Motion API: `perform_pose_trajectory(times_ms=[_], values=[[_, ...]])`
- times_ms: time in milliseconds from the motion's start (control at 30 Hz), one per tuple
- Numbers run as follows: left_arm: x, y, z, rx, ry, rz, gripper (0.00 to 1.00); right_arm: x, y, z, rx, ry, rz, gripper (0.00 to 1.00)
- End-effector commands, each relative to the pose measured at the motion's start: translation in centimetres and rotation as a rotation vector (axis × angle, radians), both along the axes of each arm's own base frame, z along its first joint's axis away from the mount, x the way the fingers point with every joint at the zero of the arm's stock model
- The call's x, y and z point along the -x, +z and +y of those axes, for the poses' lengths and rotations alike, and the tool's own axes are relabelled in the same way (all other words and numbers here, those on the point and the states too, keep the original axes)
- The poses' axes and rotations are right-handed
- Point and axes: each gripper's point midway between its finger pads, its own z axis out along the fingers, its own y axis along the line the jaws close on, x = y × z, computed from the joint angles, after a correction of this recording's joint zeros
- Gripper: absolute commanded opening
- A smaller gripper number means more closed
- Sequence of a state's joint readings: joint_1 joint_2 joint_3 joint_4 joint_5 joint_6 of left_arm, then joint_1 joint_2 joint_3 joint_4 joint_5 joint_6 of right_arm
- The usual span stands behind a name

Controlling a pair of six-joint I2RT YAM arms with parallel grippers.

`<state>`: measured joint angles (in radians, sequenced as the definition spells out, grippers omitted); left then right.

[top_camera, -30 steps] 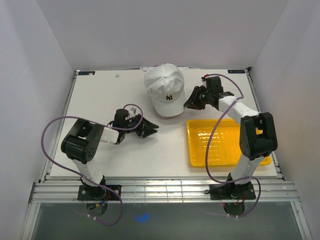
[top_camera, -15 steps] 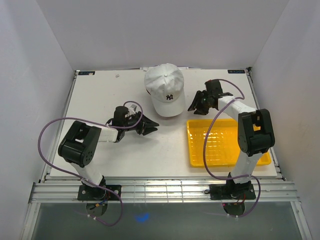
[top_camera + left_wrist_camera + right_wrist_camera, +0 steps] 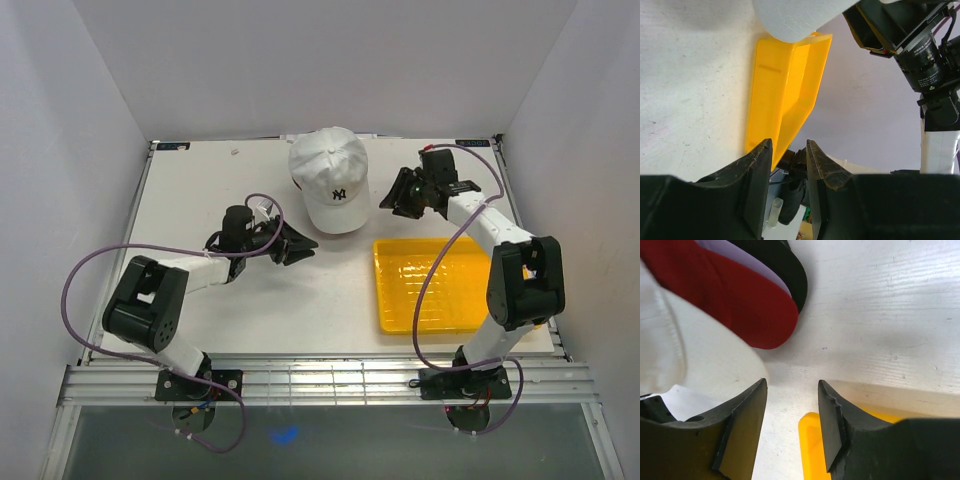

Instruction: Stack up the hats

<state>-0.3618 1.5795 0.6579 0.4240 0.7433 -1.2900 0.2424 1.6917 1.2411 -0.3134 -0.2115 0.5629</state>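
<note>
stack: white hat on top, far centre of table; red brim, lavender brim, black brim under it — looks done or nearly | left gripper: half open, empty | right gripper: half open, empty

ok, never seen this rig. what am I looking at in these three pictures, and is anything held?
Two small robot arms are bolted at the near edge of a white table. The wide picture comes from a fixed camera above and behind them; the other two come from a camera on each wrist, looking out past that arm's own claw. On the table sit a white NY hat and a yellow tray. The right wrist view shows a red brim, lavender brim and black brim under the white one, so it tops a stack. The left claw and right claw are both open, holding nothing.
</note>
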Motion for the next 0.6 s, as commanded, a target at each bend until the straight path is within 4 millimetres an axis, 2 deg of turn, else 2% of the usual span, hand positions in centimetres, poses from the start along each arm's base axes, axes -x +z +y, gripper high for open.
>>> perform_pose_trajectory(times_ms=[0, 133, 167, 233, 267, 300, 333, 367, 433, 567], values=[[0.0, 3.8, -0.1, 0.013, -0.042, -0.124, 0.44, -0.4, 4.8, -0.7, -0.018, -0.004, -0.125, 0.52], [0.3, 5.6, 0.3, -0.039, -0.073, -0.196, 0.44, 0.6, 8.3, -1.3, -0.046, -0.003, -0.208, 0.53], [-0.1, 6.6, 0.3, -0.053, -0.069, -0.231, 0.44, 1.1, 10.0, -1.5, -0.056, -0.004, -0.250, 0.55], [0.1, 6.3, 0.8, -0.126, -0.085, -0.249, 0.44, 1.7, 11.2, -2.2, -0.053, -0.006, -0.286, 0.57], [0.2, 7.2, 1.0, -0.136, -0.081, -0.276, 0.44, 2.4, 12.8, -2.6, -0.060, -0.009, -0.328, 0.61], [0.1, 8.0, 1.0, -0.144, -0.079, -0.305, 0.44, 2.8, 13.4, -3.0, -0.060, -0.014, -0.348, 0.64], [0.5, 7.9, 1.3, -0.166, -0.085, -0.292, 0.44, 3.3, 13.5, -3.3, -0.053, -0.011, -0.356, 0.65], [0.6, 8.4, 1.6, -0.188, -0.091, -0.334, 0.44, 4.1, 14.9, -3.6, -0.060, -0.014, -0.395, 0.69], [0.9, 9.0, 2.0, -0.223, -0.091, -0.352, 0.45, 5.4, 16.4, -4.2, -0.067, -0.022, -0.441, 0.73], [2.0, 10.2, 2.8, -0.264, -0.104, -0.419, 0.45, 7.4, 17.6, -4.8, -0.040, -0.005, -0.472, 0.84]])
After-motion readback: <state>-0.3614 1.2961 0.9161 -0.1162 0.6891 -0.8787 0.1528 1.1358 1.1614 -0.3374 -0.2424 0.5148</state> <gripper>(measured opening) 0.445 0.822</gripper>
